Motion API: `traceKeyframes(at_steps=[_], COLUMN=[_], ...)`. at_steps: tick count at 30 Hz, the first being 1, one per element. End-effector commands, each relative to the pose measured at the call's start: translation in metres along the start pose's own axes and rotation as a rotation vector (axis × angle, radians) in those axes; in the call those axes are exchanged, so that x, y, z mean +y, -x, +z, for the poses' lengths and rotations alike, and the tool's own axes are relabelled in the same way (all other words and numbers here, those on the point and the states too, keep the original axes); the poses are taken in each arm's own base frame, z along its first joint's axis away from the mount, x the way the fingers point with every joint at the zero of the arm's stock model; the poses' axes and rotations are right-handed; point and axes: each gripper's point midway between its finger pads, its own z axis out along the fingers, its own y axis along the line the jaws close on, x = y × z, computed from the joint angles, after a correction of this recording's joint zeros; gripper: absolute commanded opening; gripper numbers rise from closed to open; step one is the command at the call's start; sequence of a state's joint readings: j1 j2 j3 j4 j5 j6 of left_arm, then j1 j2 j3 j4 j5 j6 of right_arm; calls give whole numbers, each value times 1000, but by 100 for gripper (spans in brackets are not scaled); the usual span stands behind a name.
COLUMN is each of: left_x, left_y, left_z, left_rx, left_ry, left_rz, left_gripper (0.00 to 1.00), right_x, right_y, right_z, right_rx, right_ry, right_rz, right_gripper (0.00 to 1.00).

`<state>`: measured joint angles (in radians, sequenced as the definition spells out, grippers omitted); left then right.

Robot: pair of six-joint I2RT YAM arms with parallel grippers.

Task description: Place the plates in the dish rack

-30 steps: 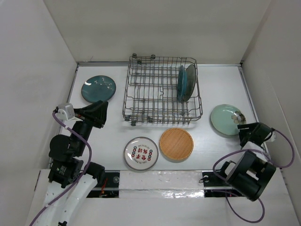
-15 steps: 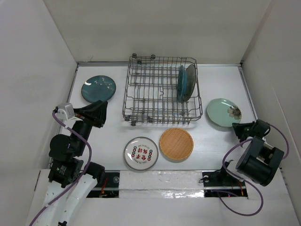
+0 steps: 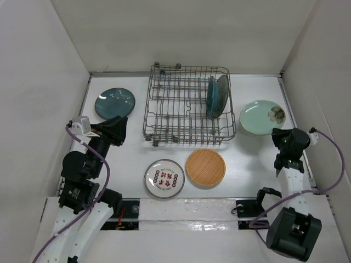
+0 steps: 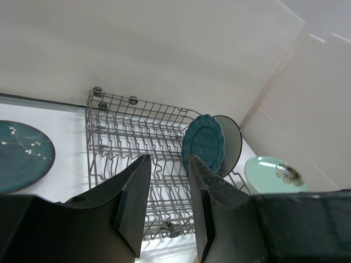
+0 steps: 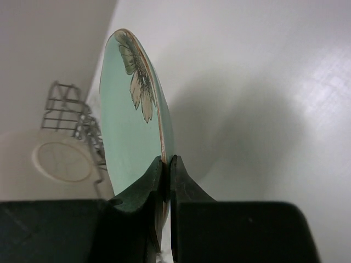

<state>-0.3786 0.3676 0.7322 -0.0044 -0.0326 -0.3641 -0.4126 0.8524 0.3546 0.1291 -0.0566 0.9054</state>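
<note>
My right gripper (image 3: 282, 135) (image 5: 167, 162) is shut on the rim of the pale green flowered plate (image 3: 262, 116) (image 5: 131, 126), holding it tilted up off the table just right of the dish rack (image 3: 175, 107) (image 4: 137, 137). A teal scalloped plate (image 3: 210, 98) (image 4: 203, 143) and a beige-grey plate (image 3: 222, 94) stand on edge at the rack's right end. My left gripper (image 3: 117, 131) (image 4: 168, 160) hangs open and empty left of the rack. A dark teal speckled plate (image 3: 114, 103), a white patterned plate (image 3: 164, 178) and a tan-orange plate (image 3: 205, 167) lie flat on the table.
White walls close in the table at the back and on both sides. The rack's left rows of tines hold nothing. The right arm's purple cable (image 3: 329, 186) loops near the right wall.
The right gripper has shut on the pale green plate's rim and carried it up and back towards the rack's right end. The left arm has barely shifted.
</note>
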Motion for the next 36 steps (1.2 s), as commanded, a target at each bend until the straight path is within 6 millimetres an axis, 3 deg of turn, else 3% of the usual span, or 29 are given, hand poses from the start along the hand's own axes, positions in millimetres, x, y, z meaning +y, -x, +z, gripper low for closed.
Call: traceKeyframes(at_steps=[1, 3, 4, 6, 7, 8, 10, 11, 12, 13, 14, 15, 16, 17, 18, 19, 20, 21, 22, 23, 24, 25, 26, 29, 30, 36], left_x=[0, 0, 1, 2, 2, 2, 3, 2, 2, 3, 2, 3, 4, 3, 4, 4, 4, 4, 4, 5, 5, 5, 5, 4, 3, 2], left_y=[4, 3, 3, 3, 3, 3, 3, 3, 4, 2, 2, 2, 0, 1, 1, 0, 1, 1, 1, 0, 0, -1, -1, -1, 0, 2], left_z=[6, 6, 7, 6, 7, 6, 7, 7, 6, 7, 7, 7, 8, 8, 8, 8, 8, 8, 8, 8, 8, 8, 9, 9, 8, 6], left_rx=[-23, -20, -18, -20, -21, -22, -21, -21, -23, -18, -19, -17, -13, -13, -15, -12, -13, -14, -14, -12, -12, -10, -10, -9, -11, -18], left_ry=[-1, 2, 6, 11, 12, 11, 13, 12, 13, 15, 13, 15, 17, 17, 18, 19, 19, 20, 20, 23, 23, 22, 22, 19, 16, 10], left_rz=[7, 8, 9, 11, 11, 12, 12, 12, 12, 13, 13, 13, 13, 13, 15, 15, 15, 16, 15, 15, 15, 15, 17, 15, 15, 13], left_gripper=[30, 30, 30, 30, 30, 30, 30, 30, 30, 30, 30, 30, 30, 30, 30, 30, 30, 30, 30, 30, 30, 30, 30, 30, 30, 30], right_x=[133, 158, 186, 211, 241, 255, 279, 309, 319, 330, 346, 368, 375, 396, 403, 405, 405, 419, 423, 420, 420, 431, 425, 429, 422, 416], right_y=[88, 98, 100, 103, 102, 100, 86, 81, 64, 54, 35, 39, 16, 13, 6, -14, -21, -33, -28, -44, -50, -52, -64, -70, -79, -99], right_z=[-44, -60, -75, -87, -103, -108, -103, -119, -102, -100, -104, -113, -94, -104, -100, -79, -69, -61, -68, -48, -43, -47, -34, -31, -19, -12], right_rx=[-290, -331, -335, -353, -342, -338, -305, -292, -258, -235, -193, -210, -172, -176, -176, -155, -153, -151, -158, -158, -156, -166, -173, -204, -203, -246], right_ry=[321, 364, 428, 476, 552, 581, 599, 653, 630, 629, 649, 679, 654, 676, 666, 622, 580, 575, 572, 519, 497, 503, 452, 401, 362, 243], right_rz=[-19, -49, -58, -97, -107, -122, -196, -208, -280, -308, -337, -359, -402, -424, -448, -489, -522, -552, -561, -598, -634, -637, -673, -736, -785, -935], right_gripper=[0, 0, 0, 0, 0, 0, 0, 0, 0, 0, 0, 0, 0, 0, 0, 0, 0, 0, 0, 0, 0, 0, 0, 0, 0, 0])
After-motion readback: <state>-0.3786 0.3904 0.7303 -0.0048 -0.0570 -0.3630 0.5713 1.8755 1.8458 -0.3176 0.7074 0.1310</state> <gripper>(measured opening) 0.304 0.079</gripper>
